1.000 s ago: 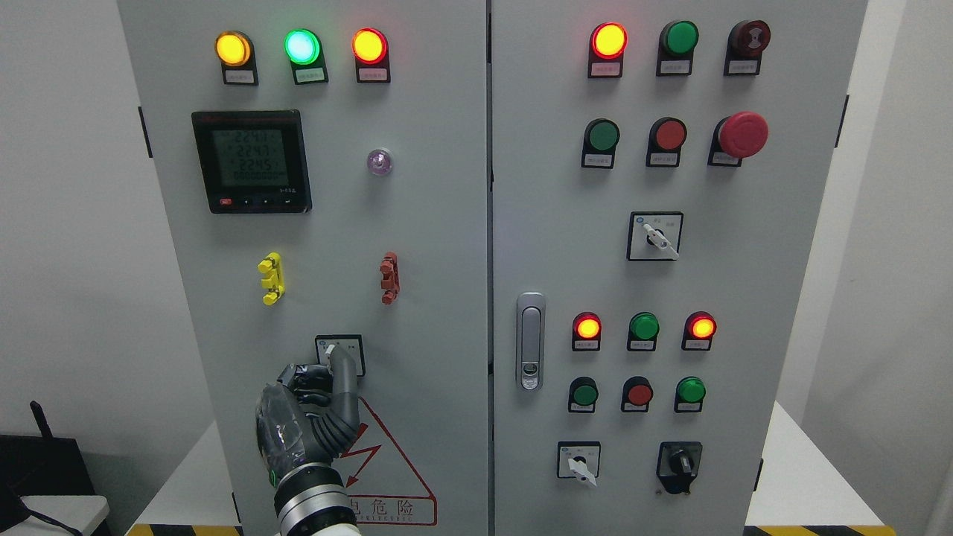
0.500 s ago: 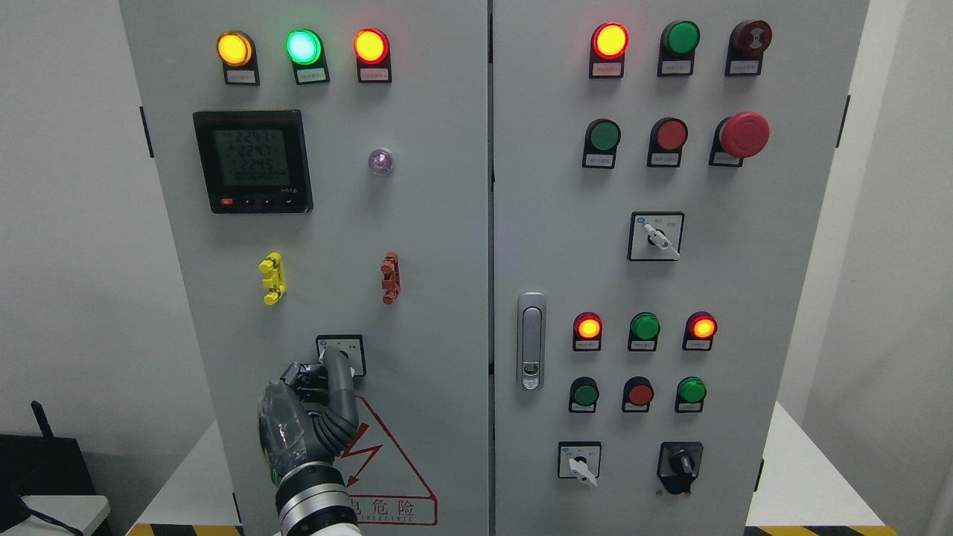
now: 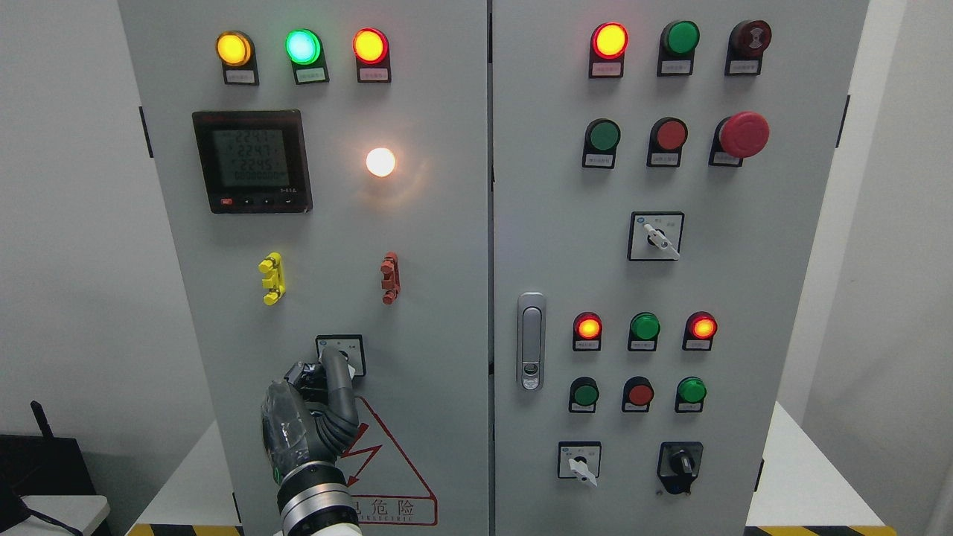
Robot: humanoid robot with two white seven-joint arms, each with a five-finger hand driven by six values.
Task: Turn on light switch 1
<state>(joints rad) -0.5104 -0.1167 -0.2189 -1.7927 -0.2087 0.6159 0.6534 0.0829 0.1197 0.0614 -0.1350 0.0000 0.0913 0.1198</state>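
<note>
While my left robot hand (image 3: 316, 406) presses one outstretched finger on the switch (image 3: 340, 354), nothing is gripped. The lamp (image 3: 380, 161) glows, so I'd release gently.

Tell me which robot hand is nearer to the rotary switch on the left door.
Left. The left robot hand is at the switch, just below it, with one finger reaching up onto its knob. The right robot hand is not in view.
</note>
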